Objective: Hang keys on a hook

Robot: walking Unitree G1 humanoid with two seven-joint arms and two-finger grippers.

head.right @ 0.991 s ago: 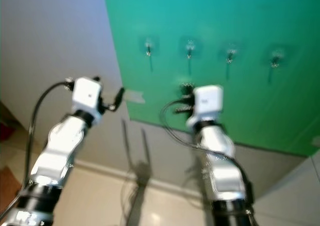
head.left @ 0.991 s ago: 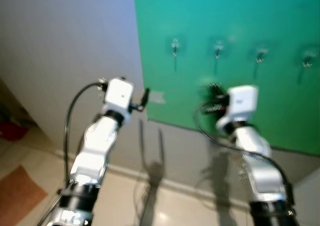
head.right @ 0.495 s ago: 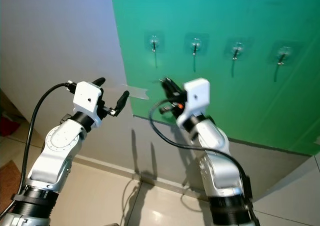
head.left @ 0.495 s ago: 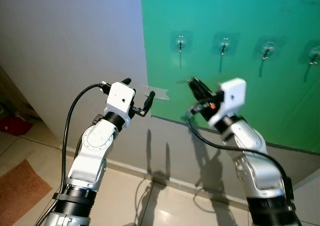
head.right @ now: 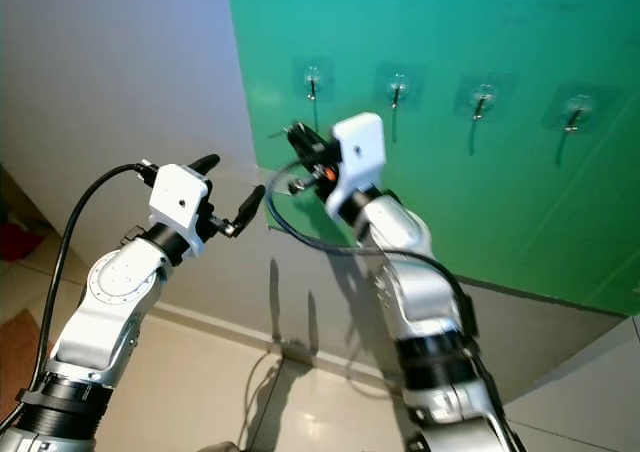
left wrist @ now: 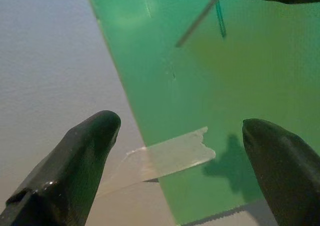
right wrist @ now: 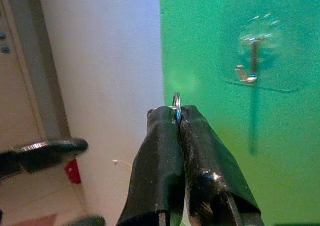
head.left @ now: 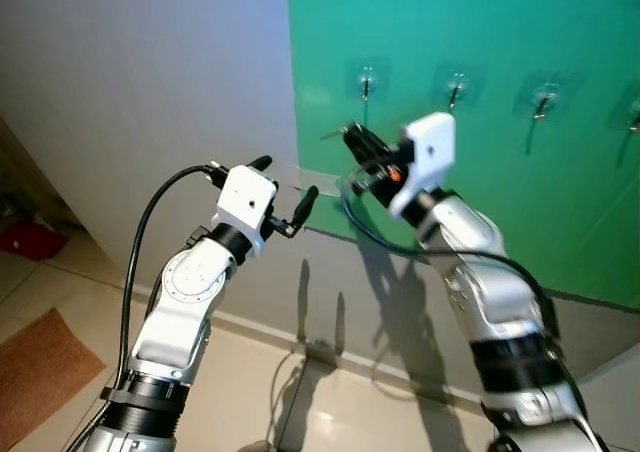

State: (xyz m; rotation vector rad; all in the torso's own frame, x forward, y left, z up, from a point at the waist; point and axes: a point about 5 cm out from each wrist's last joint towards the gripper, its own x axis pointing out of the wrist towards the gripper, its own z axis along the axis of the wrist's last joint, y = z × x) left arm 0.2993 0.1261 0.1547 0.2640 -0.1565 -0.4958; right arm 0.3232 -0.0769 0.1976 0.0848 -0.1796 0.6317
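Protruding silver key ring (right wrist: 176, 100), pinched.

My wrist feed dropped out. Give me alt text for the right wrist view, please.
The right gripper pinches a small metal key ring between its shut black fingers, held apart from a clear adhesive hook on the green board. A white wall lies beside the board.

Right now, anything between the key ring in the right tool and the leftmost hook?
Nothing visible. The right tool pinches the small silver key ring, and bare green board lies between it and the leftmost clear adhesive hook.
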